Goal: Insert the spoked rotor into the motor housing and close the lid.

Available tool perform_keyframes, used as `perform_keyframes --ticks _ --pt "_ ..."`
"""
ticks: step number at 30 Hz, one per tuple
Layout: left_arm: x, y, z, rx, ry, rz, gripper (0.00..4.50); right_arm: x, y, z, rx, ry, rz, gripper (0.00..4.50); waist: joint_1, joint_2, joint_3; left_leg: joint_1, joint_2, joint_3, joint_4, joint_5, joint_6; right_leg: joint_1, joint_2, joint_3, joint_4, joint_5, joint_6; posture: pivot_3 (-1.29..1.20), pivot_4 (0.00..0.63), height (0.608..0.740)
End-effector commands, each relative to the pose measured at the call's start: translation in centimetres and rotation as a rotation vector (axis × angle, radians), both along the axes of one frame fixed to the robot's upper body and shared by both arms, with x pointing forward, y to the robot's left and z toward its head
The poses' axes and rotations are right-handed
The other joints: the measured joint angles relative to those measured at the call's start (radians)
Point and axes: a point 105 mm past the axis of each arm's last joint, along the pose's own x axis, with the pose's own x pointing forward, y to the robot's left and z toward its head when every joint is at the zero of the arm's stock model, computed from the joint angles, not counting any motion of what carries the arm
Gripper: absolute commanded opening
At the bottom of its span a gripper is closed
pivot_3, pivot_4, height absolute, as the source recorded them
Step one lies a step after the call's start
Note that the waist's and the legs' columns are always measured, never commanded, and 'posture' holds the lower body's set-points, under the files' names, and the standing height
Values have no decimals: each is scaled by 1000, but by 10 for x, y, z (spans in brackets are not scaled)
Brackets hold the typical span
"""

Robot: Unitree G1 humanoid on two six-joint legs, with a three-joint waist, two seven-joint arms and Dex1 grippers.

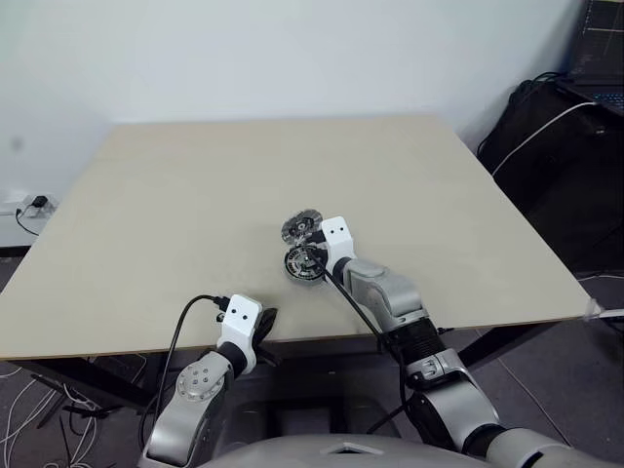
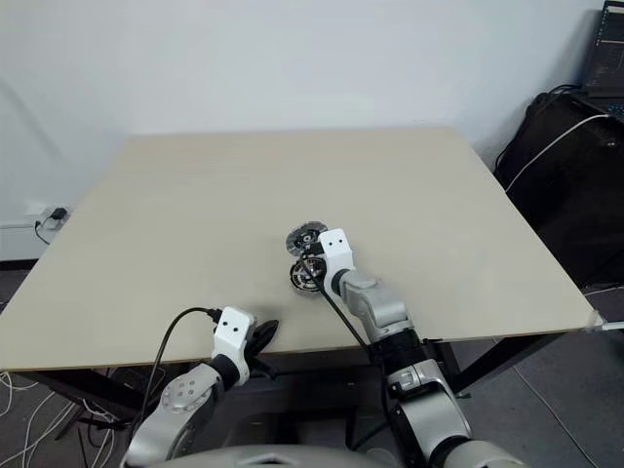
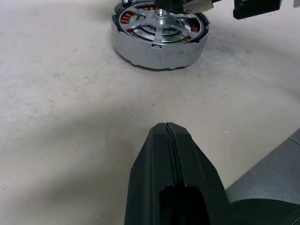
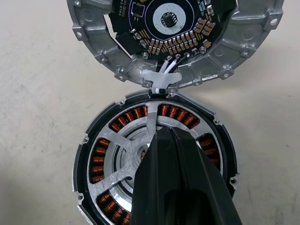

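**Rotor's in, lid's lying open next to it**

While the right gripper is sitting clenched right over the rotor's hub, the rotor itself is already lying inside the housing, spokes over the copper windings. Can't tell if the tips are actually touching the hub. The lid is lying inside-up, just past the housing and touching its rim, with a round circuit board showing in it and white wires running down to the housing. The left gripper is hanging well short of the housing, near the table edge, fingers pressed together on nothing.
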Motion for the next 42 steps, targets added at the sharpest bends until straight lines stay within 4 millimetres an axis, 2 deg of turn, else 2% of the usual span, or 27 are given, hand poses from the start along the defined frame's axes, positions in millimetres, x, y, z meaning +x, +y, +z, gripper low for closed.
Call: perform_keyframes --ticks 1,7,13,16,21,26,34,42 --pt "4 -4 15 -23 -60 -5 0 0 0 -1 -13 10 5 14 0 0 0 0 0 0 0 0 0 0 0 0 0 0 0 0 0 740" --pt "5 -6 15 -26 -59 -12 0 7 1 25 64 -89 12 14 0 -1 -1 0 0 0 0 0 0 0 0 0 0 0 0 0 0 740" --pt "6 -6 15 -28 -60 -17 0 -8 9 44 -26 -166 272 14 0 0 0 -1 0 0 0 0 0 0 0 0 0 0 0 0 0 740" --pt "7 -7 15 -29 -60 -20 0 -21 12 49 -105 -171 460 566 0 0 0 0 0 0 0 0 0 0 0 0 0 0 0 0 0 740" --pt "9 -9 15 -34 -65 -22 0 -35 10 50 -268 -171 712 2182 1 -1 0 0 0 -1 1 0 1 0 0 -1 0 0 0 0 0 740" --pt "10 -10 15 -40 -68 -17 0 -30 4 47 -448 -170 846 2182 3 -2 0 0 0 -1 2 0 1 0 0 -1 0 0 0 0 0 740" --pt "8 -8 15 -48 -71 15 0 -24 11 33 -533 -105 965 2182 10 -2 0 0 0 0 2 0 1 0 0 -1 0 0 0 0 0 740" --pt "6 -8 14 -53 -73 36 0 -14 10 26 -567 -74 971 2182 12 -2 0 0 0 0 3 0 1 0 0 -1 1 0 0 0 0 740"
